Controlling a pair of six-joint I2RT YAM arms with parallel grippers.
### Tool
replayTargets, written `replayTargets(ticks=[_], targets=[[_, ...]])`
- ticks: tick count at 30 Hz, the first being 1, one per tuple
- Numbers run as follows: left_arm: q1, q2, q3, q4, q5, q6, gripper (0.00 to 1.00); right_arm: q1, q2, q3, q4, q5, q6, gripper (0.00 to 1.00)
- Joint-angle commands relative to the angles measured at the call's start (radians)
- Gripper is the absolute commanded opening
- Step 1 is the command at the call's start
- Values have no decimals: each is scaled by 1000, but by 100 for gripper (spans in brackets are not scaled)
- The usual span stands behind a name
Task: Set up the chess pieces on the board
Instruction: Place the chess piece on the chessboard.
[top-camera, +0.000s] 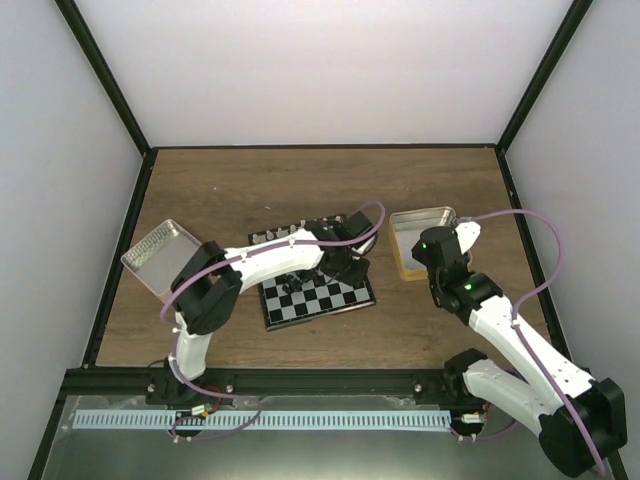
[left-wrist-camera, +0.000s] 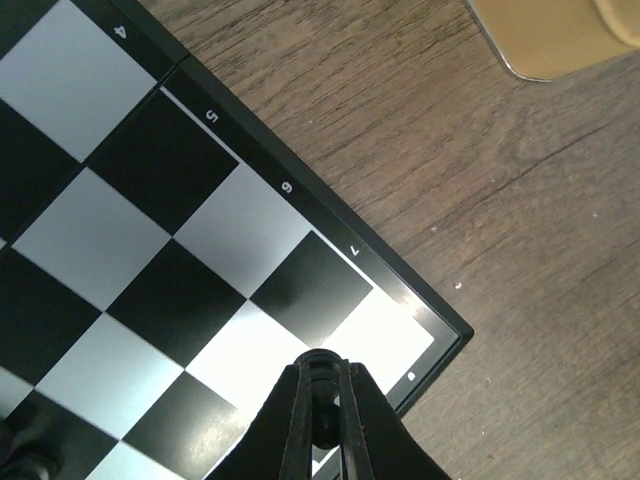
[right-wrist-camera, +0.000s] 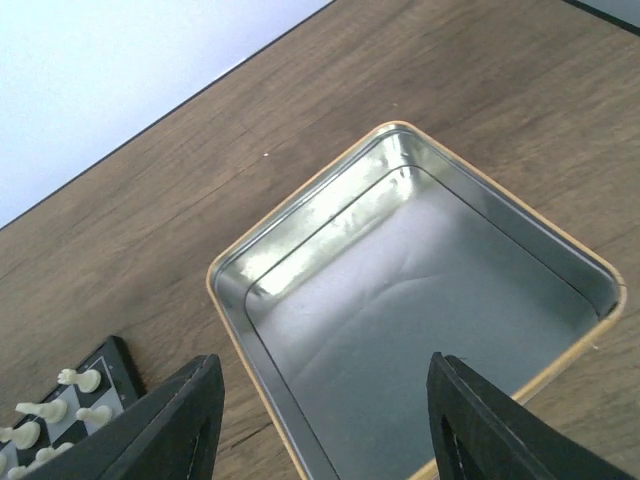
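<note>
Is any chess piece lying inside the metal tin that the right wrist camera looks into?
No, the tin shows only its bare, shiny metal floor and walls, with nothing lying in it.

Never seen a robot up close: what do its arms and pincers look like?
The left arm and right arm are white tubes joined by black joints. A thin purple cable loops along each. Green lights glow on the right one. The left gripper and right gripper have black tapering fingers.
</note>
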Motion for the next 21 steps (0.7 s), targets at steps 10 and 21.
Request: replayTargets(ticks=[10, 21], targets=[[-13, 139, 148, -106, -24, 27, 4, -7, -26, -14, -21, 70, 34, 59], [-22, 166, 164, -75, 40, 41, 5, -7, -28, -27, -5, 57, 29, 59]])
